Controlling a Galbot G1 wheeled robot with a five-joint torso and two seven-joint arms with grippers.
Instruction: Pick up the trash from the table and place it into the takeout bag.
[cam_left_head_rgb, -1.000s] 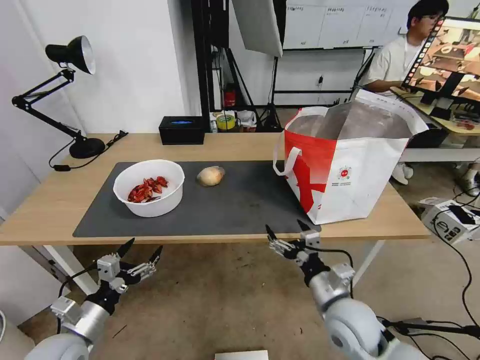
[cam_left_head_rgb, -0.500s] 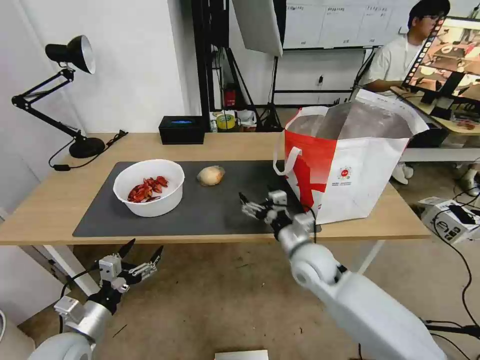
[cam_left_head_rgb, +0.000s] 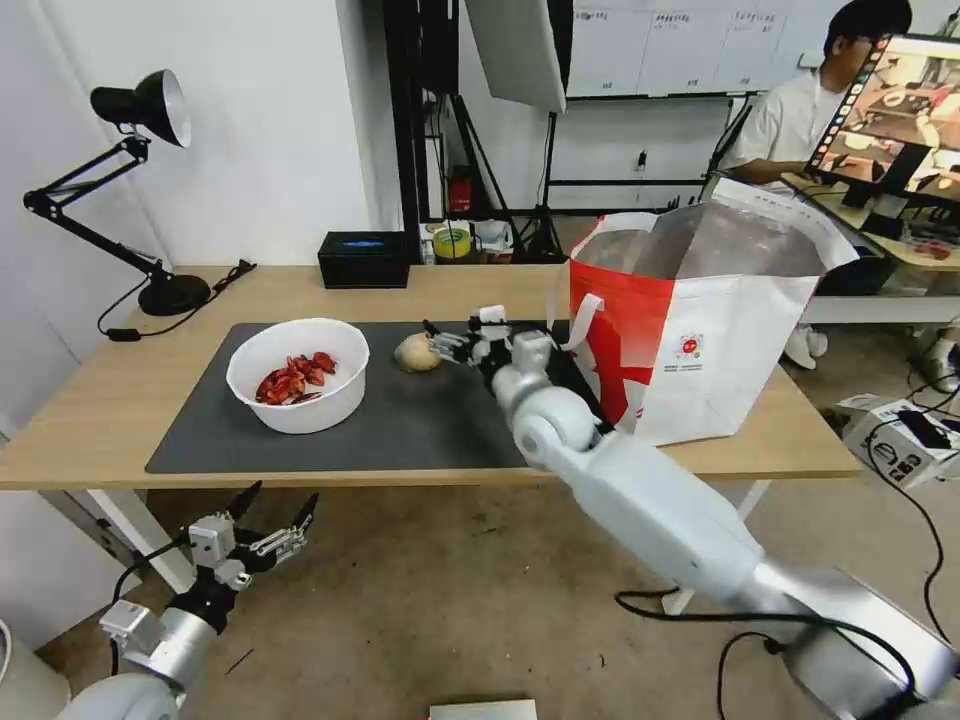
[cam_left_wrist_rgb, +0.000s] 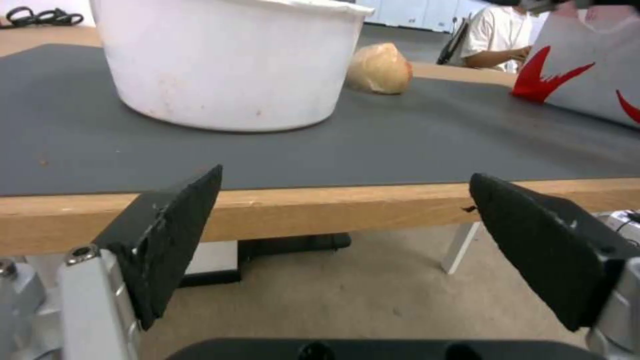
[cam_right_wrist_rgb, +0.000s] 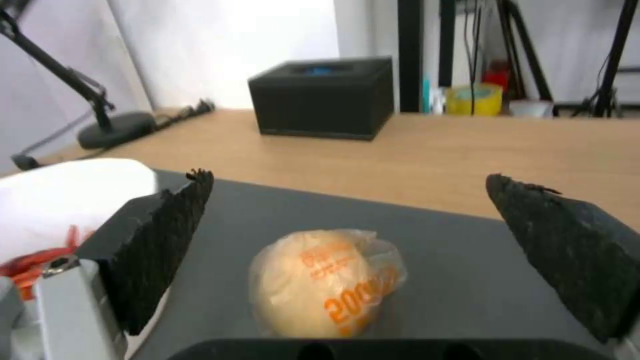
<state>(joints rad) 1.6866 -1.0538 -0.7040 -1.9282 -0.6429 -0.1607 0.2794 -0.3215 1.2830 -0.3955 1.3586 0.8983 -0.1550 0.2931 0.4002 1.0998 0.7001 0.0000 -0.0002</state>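
One bun-like lump (cam_right_wrist_rgb: 325, 283) ahead of claw (cam_right_wrist_rgb: 347, 250) fingers

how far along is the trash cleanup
Nothing visibly bagged; the takeout bag interior is hidden. In hand: right claw, open, nears the wrapped bun without gripping it. Left: bun and white bowl on the mat. Left claw waits in front of the table.

Mat (cam_left_head_rgb: 400, 420): I see it on the tabletop (cam_left_head_rgb: 90, 410).
Bowl (cam_left_head_rgb: 298, 375): on the mat, left.
Bun lump (cam_left_head_rgb: 418, 352): on the mat, right of the bowl.
Takeout bag (cam_left_head_rgb: 700, 330): far right.
Box (cam_left_head_rgb: 364, 260): behind the mat.
Lamp (cam_left_head_rgb: 150, 200): back left.
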